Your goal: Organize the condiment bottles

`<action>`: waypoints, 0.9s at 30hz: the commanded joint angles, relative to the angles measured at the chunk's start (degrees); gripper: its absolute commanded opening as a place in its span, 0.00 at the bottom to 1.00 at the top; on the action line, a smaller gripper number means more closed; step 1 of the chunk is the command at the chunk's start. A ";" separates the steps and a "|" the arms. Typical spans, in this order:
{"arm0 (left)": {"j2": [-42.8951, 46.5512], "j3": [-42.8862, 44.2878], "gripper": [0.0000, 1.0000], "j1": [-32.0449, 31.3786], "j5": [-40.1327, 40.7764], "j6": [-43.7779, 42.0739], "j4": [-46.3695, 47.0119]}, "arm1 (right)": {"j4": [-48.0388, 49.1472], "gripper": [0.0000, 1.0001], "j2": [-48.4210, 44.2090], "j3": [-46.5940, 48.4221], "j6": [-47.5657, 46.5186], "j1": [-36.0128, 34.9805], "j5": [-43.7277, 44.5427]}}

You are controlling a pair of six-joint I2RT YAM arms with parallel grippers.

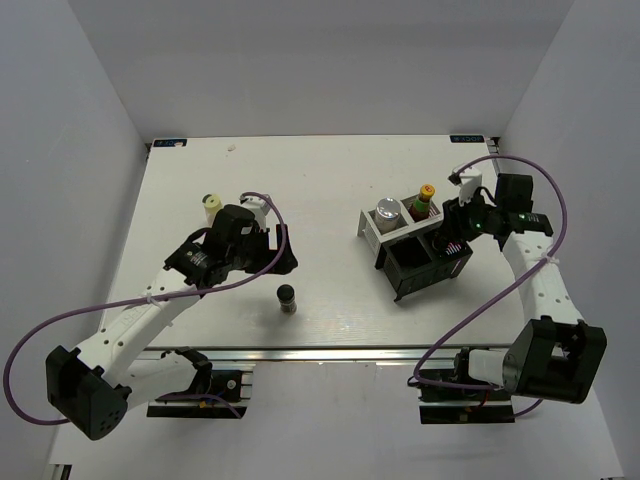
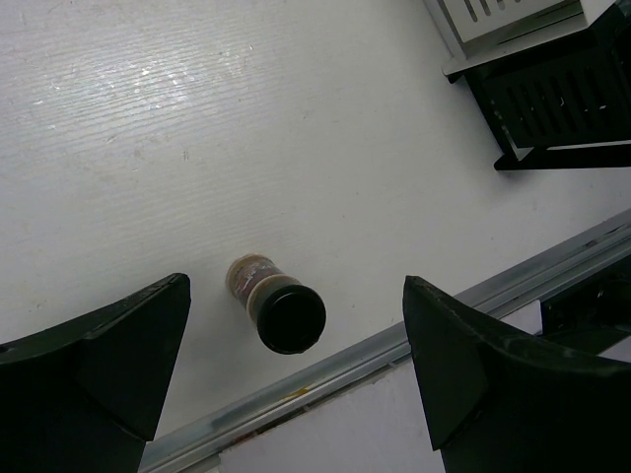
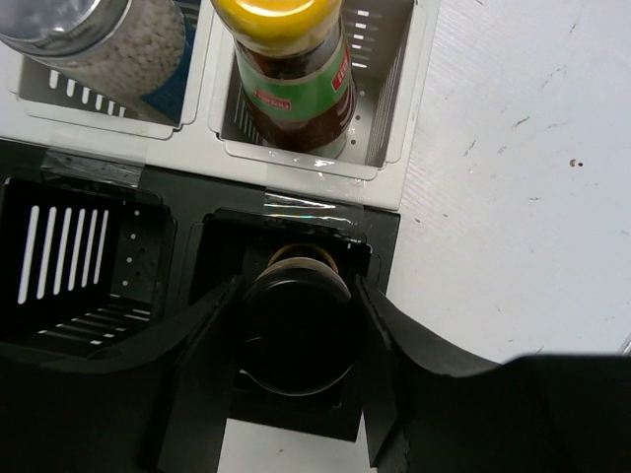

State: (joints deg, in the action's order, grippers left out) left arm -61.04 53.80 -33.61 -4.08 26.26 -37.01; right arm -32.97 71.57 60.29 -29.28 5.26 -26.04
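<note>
**A:** What does the loose spice jar (image 2: pixel 264 291) look like, and where is it?

**B:** It's short, with a clear body, tan-brown contents and a black cap. It stands upright and alone on the table (image 1: pixel 330 180), near the front edge. The left gripper (image 2: pixel 294 286) hovers over it with its fingers spread wide, touching nothing.

**A:** And the other one?

**B:** The held spice jar (image 3: pixel 296 315) has the same black cap. It sits in a black compartment of the rack (image 3: pixel 204 99), just in front of the sauce bottle (image 3: pixel 291 89). The right gripper (image 3: pixel 296 325) is clamped on its cap from both sides.

**A:** Any writing you can read?

**B:** None. The sauce bottle has a yellow cap and a green label with a red band, but the lettering is too blurred. The shaker (image 3: pixel 108 39) beside it shows white granules and a blue patch of label.

**A:** And the cream bottle (image 1: pixel 211 205)?

**B:** It's squat and yellow-capped, and stands on the table beyond the left arm, well apart from the rack.
</note>
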 commanded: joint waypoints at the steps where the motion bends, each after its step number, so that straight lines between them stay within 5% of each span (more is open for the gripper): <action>1: 1.01 0.16 0.98 -0.06 0.30 0.02 0.36 | 6.69 0.00 -0.12 -1.32 -1.48 0.10 -1.29; 27: -0.14 0.87 0.98 -0.06 0.21 0.55 -0.87 | 13.20 0.56 1.29 -7.38 -4.82 -0.42 -0.59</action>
State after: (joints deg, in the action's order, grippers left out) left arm -61.63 53.80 -33.58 -4.08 26.55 -37.56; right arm -22.06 73.45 53.54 -32.53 4.73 -27.35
